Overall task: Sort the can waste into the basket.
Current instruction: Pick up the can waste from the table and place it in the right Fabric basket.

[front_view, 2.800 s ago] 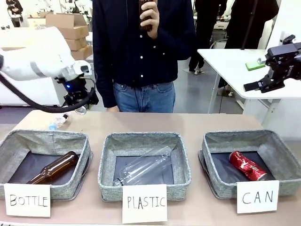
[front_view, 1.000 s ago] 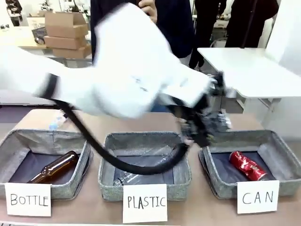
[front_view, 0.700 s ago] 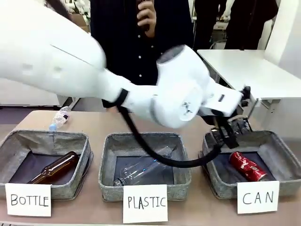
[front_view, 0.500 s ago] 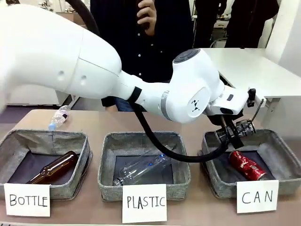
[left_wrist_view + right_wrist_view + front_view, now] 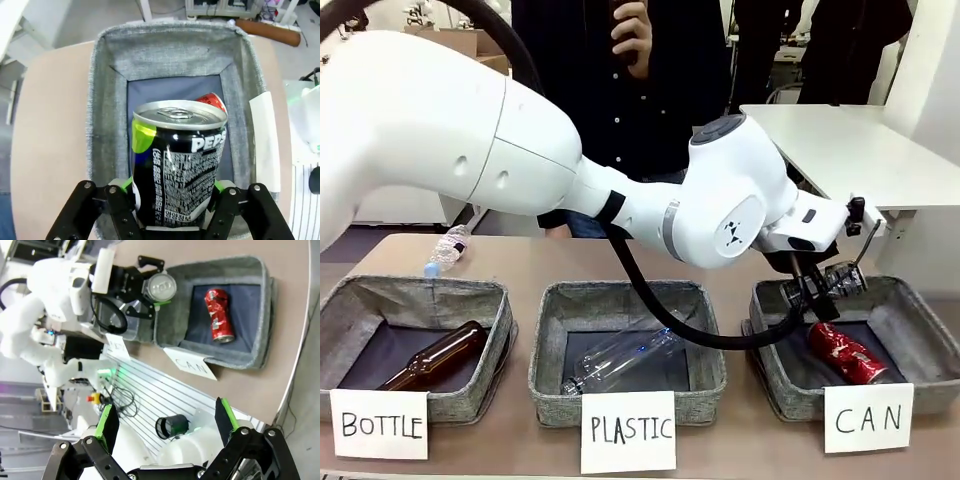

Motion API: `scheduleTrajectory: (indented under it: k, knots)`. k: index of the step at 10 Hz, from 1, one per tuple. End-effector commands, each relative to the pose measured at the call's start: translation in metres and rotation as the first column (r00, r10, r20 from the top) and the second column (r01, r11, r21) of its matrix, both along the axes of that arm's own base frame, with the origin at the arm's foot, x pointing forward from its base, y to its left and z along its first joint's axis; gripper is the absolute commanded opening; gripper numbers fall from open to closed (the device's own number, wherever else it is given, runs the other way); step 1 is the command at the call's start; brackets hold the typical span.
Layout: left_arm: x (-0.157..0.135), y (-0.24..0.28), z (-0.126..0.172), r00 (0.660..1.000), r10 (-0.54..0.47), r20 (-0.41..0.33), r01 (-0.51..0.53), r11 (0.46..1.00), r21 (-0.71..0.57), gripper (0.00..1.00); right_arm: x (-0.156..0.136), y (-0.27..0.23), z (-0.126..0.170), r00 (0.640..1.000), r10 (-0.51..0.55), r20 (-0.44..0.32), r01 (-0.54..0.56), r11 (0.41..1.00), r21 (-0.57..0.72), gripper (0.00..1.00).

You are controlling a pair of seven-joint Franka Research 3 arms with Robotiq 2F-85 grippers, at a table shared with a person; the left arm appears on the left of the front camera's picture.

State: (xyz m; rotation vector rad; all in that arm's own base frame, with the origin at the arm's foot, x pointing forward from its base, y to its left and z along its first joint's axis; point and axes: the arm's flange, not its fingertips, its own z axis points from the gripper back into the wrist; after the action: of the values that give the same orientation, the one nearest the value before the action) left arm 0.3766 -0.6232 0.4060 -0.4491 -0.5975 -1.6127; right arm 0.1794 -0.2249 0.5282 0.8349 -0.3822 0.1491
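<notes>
Done: one shiny red crushed metal can is seen lying inside the grey woven-fabric basket carded "CAN".
In hand: the dark grey-black can with white print is clamped in the left pincer, held over that basket.
Left: only its release is judged outstanding.
Right pincer: fingers spread apart, nothing held.

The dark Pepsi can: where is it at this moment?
The dark can is clamped in the left end effector, over the CAN basket at the front view's right, with the red can lying inside.
</notes>
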Motion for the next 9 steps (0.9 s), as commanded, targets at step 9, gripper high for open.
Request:
scheduleTrajectory:
  k: [9]
  knots:
    - [-0.0077,0.0087,0.0034,0.999,0.023,-0.035,-0.02,0.996,0.09,0.74,-0.0046,-0.0015,0.0016,1.0,0.006,0.003,-0.006,1.0,-0.007,1.0]
